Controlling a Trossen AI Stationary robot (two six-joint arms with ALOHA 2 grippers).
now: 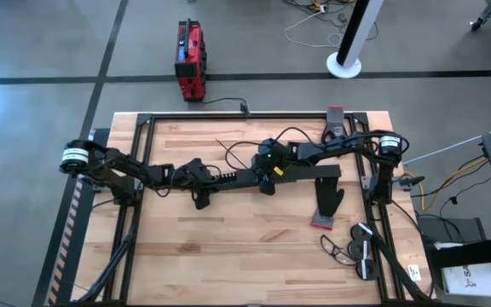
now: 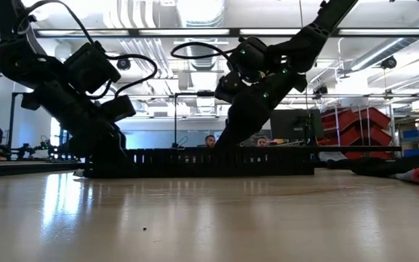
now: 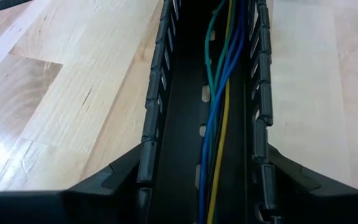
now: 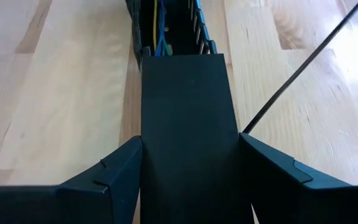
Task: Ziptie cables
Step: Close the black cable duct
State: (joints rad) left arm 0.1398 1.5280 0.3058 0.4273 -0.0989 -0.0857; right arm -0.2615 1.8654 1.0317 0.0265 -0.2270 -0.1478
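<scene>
Your left gripper (image 3: 201,193) straddling the slotted black duct (image 1: 254,177), fingers spread against its walls, cables (image 3: 219,106) inside, right gripper (image 4: 190,180) likewise clamping the lidded end.

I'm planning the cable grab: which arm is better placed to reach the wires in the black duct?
Probably the left. The left gripper sits over the open stretch of the duct, where the cables lie exposed. The right gripper is over the solid cover, which hides them.

Blue, green and yellow cables (image 3: 219,118) along a black slotted duct (image 3: 185,124), between dark fingers (image 3: 114,180).
</scene>
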